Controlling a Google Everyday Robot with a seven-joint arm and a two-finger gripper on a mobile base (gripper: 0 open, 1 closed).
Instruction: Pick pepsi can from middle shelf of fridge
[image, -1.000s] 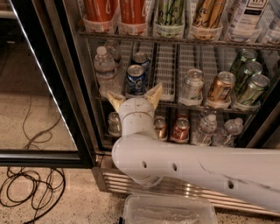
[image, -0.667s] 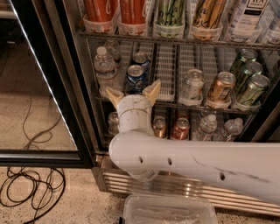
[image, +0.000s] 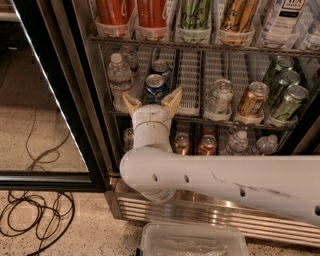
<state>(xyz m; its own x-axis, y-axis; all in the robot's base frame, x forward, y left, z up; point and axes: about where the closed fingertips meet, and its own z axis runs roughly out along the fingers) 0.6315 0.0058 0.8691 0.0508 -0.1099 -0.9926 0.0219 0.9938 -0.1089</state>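
Note:
The fridge (image: 60, 100) stands open, its black door frame at the left. On the middle shelf (image: 190, 80), a wire rack with white lane dividers, the blue pepsi can (image: 154, 87) stands at the front of its lane, with a second blue can (image: 161, 67) behind it. My gripper (image: 152, 100) is open, its two tan fingers spread just in front of and below the pepsi can, one on each side. The white arm (image: 220, 185) crosses the lower view and hides part of the bottom shelf.
A water bottle (image: 119, 77) stands left of the pepsi can. A silver can (image: 220, 97), a copper-gold can (image: 251, 100) and green cans (image: 287, 100) stand to the right. Tall orange and green cans (image: 150, 12) line the shelf above. Cables (image: 30, 215) lie on the floor; a clear tub (image: 192, 242) sits below.
The gripper has shifted slightly left and its fingers now stand around the front of the pepsi can. The cans have not moved.

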